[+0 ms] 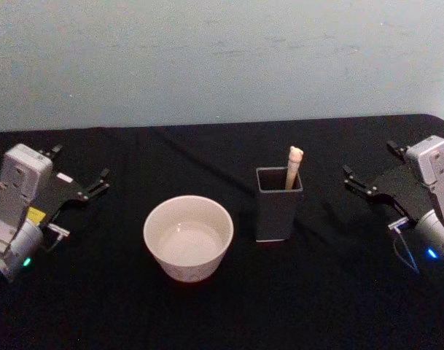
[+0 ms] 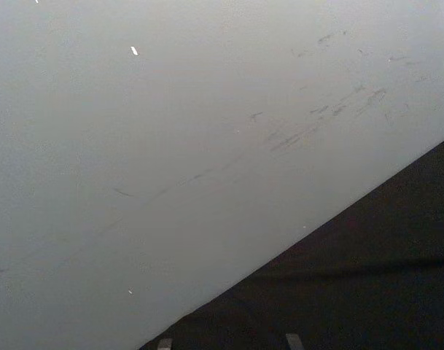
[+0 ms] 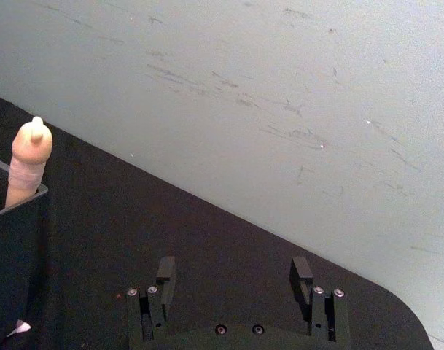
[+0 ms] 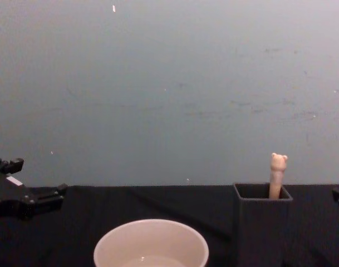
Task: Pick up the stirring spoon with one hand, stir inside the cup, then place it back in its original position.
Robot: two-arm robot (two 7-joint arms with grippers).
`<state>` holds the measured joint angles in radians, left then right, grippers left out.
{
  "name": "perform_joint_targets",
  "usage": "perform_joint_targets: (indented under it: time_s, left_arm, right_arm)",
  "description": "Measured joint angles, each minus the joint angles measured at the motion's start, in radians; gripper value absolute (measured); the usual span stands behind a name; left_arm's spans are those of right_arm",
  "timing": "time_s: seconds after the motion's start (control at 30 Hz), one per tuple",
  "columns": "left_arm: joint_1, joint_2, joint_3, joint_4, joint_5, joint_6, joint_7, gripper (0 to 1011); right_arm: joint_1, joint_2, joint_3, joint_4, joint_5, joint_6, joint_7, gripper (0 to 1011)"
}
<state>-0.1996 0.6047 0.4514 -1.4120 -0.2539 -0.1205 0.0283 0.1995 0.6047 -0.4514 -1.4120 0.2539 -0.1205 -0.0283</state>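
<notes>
- While both my arms rest low at the sides, the table in front of me is covered edge to edge in black cloth, with a few soft creases running across it.
- Behind it stands a pale grey-blue wall, plain apart from faint dark scuffs and scratches; the right wrist view shows these marks clearly.
- At the far right the table edge curves round in a rounded corner.
- Near the middle of the table sits the cup, wide, round and cream-white with a thin rim, its mouth open upward.
- Just to its right, apart from it, stands the holder: dark grey, square in section, thin-walled, taller and narrower than the cup.
- Inside the holder the stirring spoon stands nearly upright in the far right corner; only its beige handle and tiny bear head rise above the rim, and the neck and bowl are hidden within.
- My left gripper lies at the table's left side, well away from the cup, its fingers spread wide with nothing between them.
- My right gripper lies at the right side, well apart from the holder, fingers likewise spread and holding nothing.
</notes>
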Motion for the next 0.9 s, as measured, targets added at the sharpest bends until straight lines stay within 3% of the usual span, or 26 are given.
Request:
perform_joint_targets:
  time_s: [0.9]
  left_arm:
    - [0.0, 0.0, 0.0, 0.0, 0.0, 0.0, 0.0, 1001]
  right_arm:
    - [0.0, 0.0, 0.0, 0.0, 0.0, 0.0, 0.0, 1002]
